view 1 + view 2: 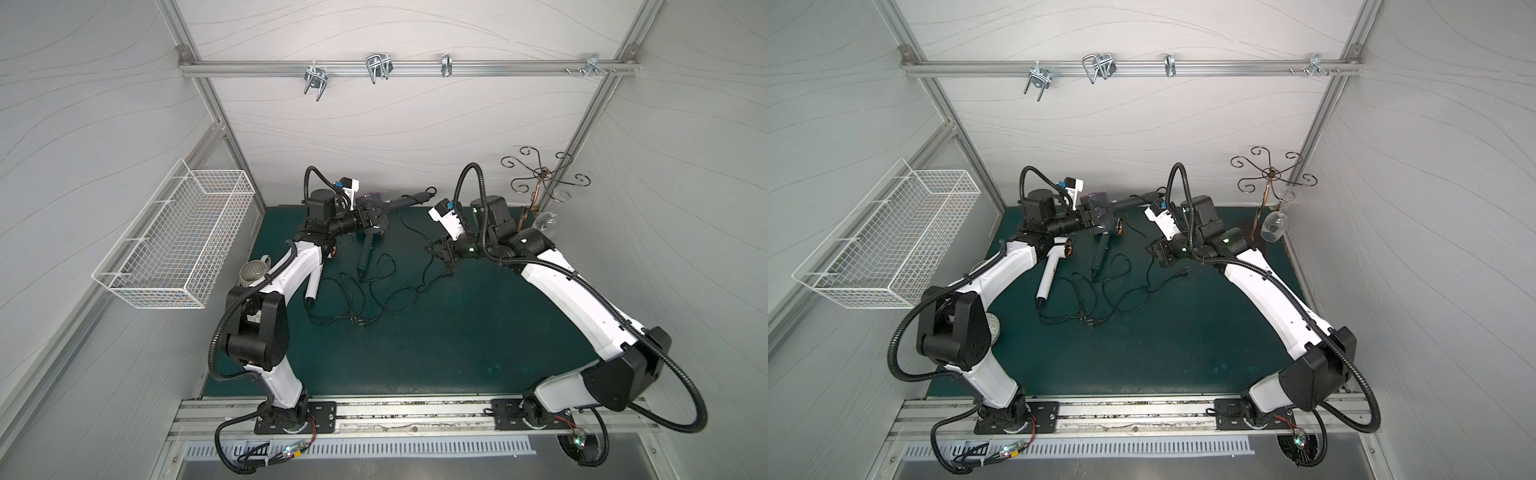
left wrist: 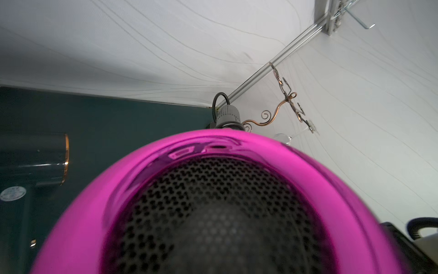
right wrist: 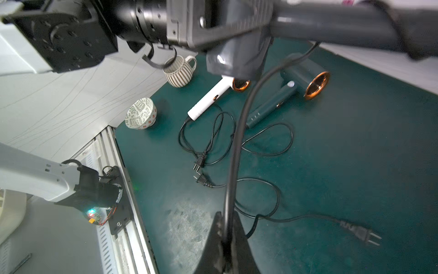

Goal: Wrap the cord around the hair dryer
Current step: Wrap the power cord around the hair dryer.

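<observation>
My left gripper (image 1: 374, 216) is shut on the head of the grey hair dryer (image 1: 409, 200) and holds it above the back of the green mat. The dryer's magenta ring (image 2: 213, 147) and black mesh fill the left wrist view, where my fingers are hidden. The handle (image 3: 331, 26) points toward my right arm. The black cord (image 3: 237, 142) leaves the handle's end and hangs down to my right gripper (image 3: 225, 237), which is shut on it. Past the grip the cord trails on the mat to its plug (image 3: 360, 233). Both top views show this.
A dark green dryer (image 3: 296, 80) and a white dryer (image 3: 208, 99) lie on the mat, their cords looped together. A striped mug (image 3: 180, 71) and patterned bowl (image 3: 141, 113) stand by the left arm. The wire basket (image 1: 174, 241) hangs left; a glass rack (image 1: 540, 178) stands back right.
</observation>
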`<state>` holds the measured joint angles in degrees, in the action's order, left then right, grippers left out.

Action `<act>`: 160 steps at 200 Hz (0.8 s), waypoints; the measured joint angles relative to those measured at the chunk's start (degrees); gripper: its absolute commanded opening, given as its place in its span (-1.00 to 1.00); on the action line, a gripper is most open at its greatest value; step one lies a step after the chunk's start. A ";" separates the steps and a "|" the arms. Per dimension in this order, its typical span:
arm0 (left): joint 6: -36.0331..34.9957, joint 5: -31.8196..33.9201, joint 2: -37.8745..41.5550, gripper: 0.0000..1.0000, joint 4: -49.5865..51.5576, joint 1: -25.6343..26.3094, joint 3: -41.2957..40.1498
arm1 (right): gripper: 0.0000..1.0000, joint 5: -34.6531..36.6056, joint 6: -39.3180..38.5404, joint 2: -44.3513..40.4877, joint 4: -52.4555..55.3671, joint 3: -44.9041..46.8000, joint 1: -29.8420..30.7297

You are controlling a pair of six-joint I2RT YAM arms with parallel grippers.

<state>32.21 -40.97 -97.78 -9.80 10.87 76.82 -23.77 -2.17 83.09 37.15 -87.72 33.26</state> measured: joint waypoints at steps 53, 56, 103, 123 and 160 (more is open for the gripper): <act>-4.37 1.62 0.00 -1.00 3.56 0.44 0.20 | -1.00 4.37 -6.05 1.79 7.41 -11.80 0.11; -4.61 1.64 0.00 -1.00 3.65 0.46 0.20 | -1.00 4.52 -6.36 2.05 7.63 -12.41 0.11; -6.99 2.10 0.00 -1.00 5.73 0.55 0.44 | -1.00 6.51 -10.01 6.19 12.48 -21.24 0.11; -7.54 2.12 0.00 -1.00 6.51 0.61 0.81 | -1.00 7.32 -11.17 6.71 13.84 -23.63 0.11; -8.24 1.79 -0.02 -1.00 6.49 0.87 1.33 | -1.00 7.74 -12.57 8.31 16.33 -28.44 0.11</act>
<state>23.97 -39.18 -97.80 -3.31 11.75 78.15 -16.03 -14.74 91.39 53.47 -116.16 33.36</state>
